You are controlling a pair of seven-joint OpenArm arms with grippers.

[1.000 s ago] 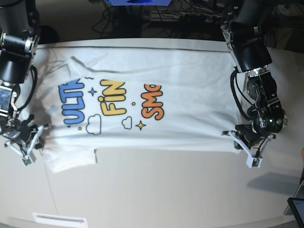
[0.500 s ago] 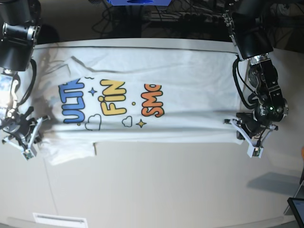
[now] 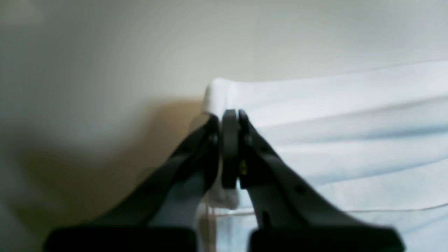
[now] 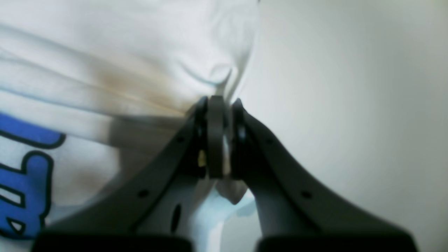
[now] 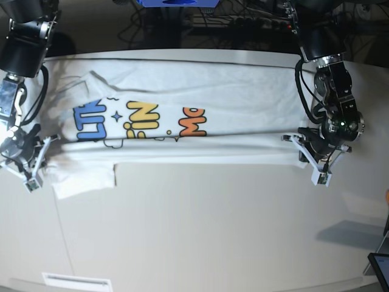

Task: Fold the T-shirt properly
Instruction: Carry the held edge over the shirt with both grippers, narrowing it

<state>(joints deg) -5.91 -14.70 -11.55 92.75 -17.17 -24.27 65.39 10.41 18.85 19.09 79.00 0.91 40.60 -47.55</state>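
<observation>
One long fold hides the T-shirt print's lower half.

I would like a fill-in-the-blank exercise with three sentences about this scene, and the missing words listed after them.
1. The left tool and the right tool are both ____ on the near edge of the large white cotton T-shirt.
2. The printed letters nearest the right tool are coloured ____.
3. The T-shirt lies on a pale ____.

Missing words: shut; blue; table
</observation>
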